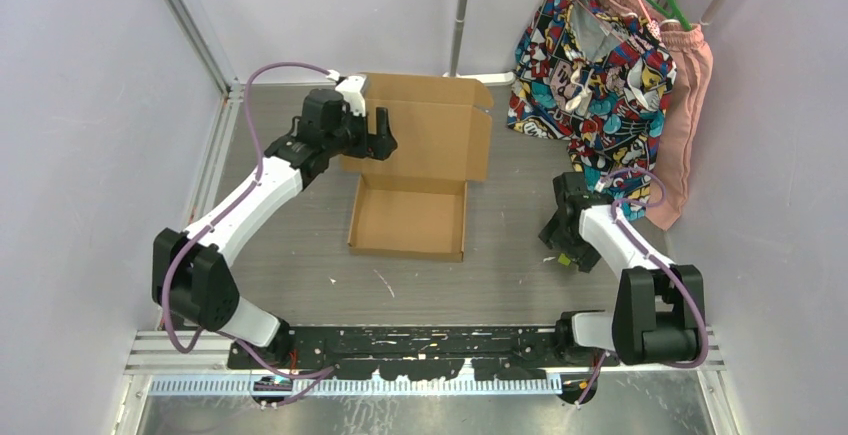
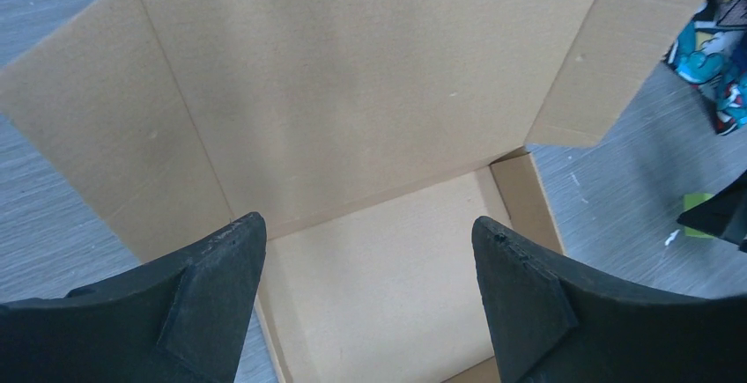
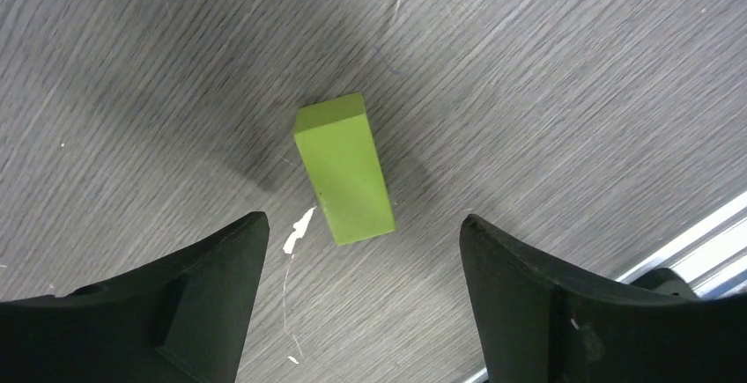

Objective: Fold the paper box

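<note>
Nearby, clothes (image 1: 590, 65) hang at two o'clock from the paper box (image 1: 425, 155). Left gripper (image 2: 368, 233) and right gripper (image 3: 363, 233) both gape empty.

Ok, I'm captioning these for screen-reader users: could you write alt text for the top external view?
A brown paper box lies on the grey table, tray walls folded up, lid open toward the back. The left gripper is over the lid's left side; the right gripper points down right of the box, near colourful hanging clothes.
</note>
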`<state>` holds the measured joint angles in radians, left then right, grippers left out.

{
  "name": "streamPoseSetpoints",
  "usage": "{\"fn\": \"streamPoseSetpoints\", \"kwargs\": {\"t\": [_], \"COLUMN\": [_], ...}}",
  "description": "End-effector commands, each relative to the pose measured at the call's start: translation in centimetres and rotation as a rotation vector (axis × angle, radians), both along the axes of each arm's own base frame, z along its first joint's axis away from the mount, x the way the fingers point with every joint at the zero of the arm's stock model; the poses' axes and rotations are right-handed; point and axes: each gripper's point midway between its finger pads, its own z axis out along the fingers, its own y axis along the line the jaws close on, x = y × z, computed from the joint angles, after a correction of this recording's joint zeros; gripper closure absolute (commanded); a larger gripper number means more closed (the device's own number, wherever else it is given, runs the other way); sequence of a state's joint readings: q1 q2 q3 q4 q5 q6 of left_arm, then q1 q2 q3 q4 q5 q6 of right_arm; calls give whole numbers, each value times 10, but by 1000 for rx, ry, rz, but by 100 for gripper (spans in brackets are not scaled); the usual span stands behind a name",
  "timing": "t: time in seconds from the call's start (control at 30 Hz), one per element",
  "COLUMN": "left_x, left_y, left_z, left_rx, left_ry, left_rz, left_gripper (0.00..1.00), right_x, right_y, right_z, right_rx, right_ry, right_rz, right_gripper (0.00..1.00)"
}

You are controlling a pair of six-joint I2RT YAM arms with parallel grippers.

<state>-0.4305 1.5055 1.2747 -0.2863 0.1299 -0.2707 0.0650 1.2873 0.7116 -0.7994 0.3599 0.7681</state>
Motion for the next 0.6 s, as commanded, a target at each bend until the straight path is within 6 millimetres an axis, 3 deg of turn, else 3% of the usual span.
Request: {"fn": "streamPoseSetpoints", "kwargs": {"t": [0.0, 0.17, 0.3, 0.47, 0.53, 0.57], "left_x": [-8, -17, -21, -26, -28, -28], "left_y": [-1, 2, 6, 8, 8, 8], "left_z": [46, 53, 57, 63, 64, 65], "left_rx": [-79, -94, -94, -103, -107, -108], "left_ry": [-103, -118, -123, -135, -137, -136], "left_rz": [-18, -17, -9, -10, -9, -10], "left_gripper": [13, 13, 13, 13, 13, 13], "right_x": [19, 17, 18, 18, 19, 19], "right_y": [4, -1, -4, -6, -5, -5], "right_z": [5, -7, -8, -7, -7, -6], "right_rx": [68, 103, 102, 96, 97, 100], "right_ry": [-115, -107, -115, -118, -122, -124], "right_rz": [-77, -123, -131, -136, -129, -127], "right_gripper": [16, 21, 50, 54, 77, 81]}}
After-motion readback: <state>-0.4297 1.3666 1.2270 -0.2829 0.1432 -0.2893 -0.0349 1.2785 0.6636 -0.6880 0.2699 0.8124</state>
